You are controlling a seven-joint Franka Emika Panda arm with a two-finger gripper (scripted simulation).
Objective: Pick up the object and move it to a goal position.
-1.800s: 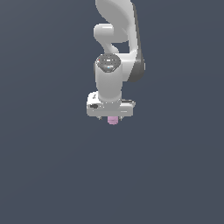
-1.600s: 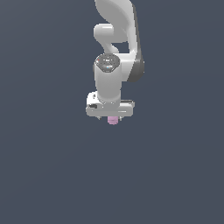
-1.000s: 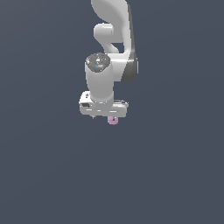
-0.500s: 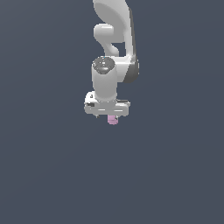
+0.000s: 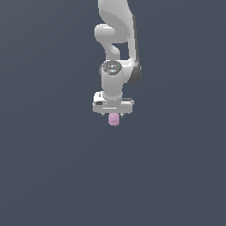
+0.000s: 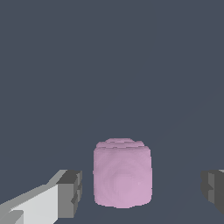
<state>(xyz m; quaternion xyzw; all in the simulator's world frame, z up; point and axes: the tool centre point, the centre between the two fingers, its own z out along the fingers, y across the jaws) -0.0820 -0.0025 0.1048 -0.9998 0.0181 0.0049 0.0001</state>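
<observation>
While the end effector (image 6: pixel 140 190) gapes, the object (image 6: pixel 123 172) sits between its fingers.

object (image 6: pixel 123 176): small, pale pink, lumpy, roughly cylindrical
pose: upright, flat end facing up
place: directly below the pincer (image 5: pixel 113 115), between its two fingers (image 6: pixel 70 194), gaps visible on both sides
contact: cannot tell

Count from my side: one object (image 5: pixel 114 119) (image 6: pixel 123 174), pale pink lump. One gripper (image 5: pixel 113 115) (image 6: pixel 141 191), mine, two fingers (image 6: pixel 69 193). One arm (image 5: pixel 117 44).
</observation>
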